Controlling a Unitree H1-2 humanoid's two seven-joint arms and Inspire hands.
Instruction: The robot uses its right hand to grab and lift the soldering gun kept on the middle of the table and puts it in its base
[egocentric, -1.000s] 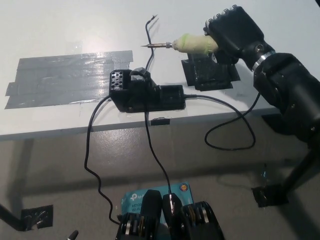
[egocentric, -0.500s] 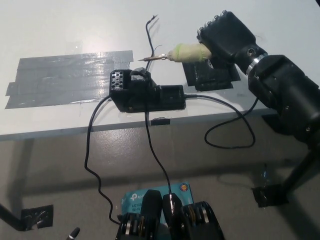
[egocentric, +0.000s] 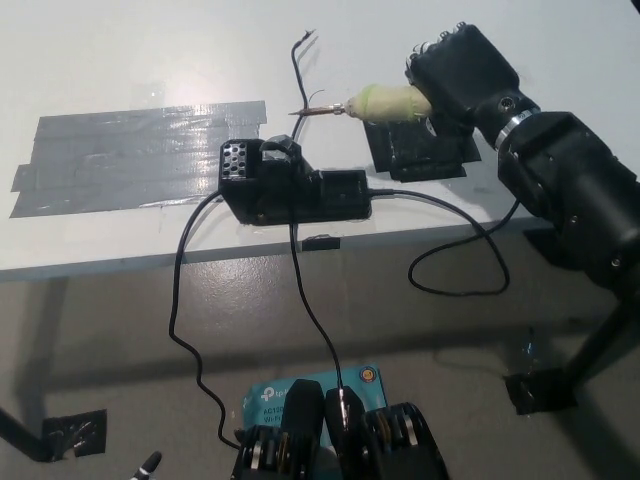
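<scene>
Black right hand (egocentric: 462, 78) wrapped tight around the soldering gun (egocentric: 385, 102), gripping the fat pale-green handle. Held there because the handle is the safe, thick part to grab; thin metal tip left bare, sticking out to the left.

Gun up off the desk (egocentric: 120, 60), lying almost flat in the air, tip pointing left, not at the base. Looks like the carrying part of the job: picked up already, not yet put away.

Black base (egocentric: 290, 190) sitting near the front edge of the desk. Gun up above and behind the base, off to its right side, not touching it. Block with little holes at the left end of the base. Probably the spot for the tip, but hard to be sure.

Black cords (egocentric: 185, 290) hanging from the base over the desk edge to the floor. One thin wire (egocentric: 296, 62) curling up on the desk just behind the base, close to the gun tip. Could get caught if the tip swings that way.

Grey tape strip (egocentric: 140, 155) stuck flat on the desk left of the base. Black taped patch (egocentric: 425, 155) right of the base, under the hand.

Tiny bit of something showing at the very bottom, far below the base, maybe the left hand. Too little to tell if open or closed.

Next, likely a tilt of the tip down and a slow move toward the base.
</scene>
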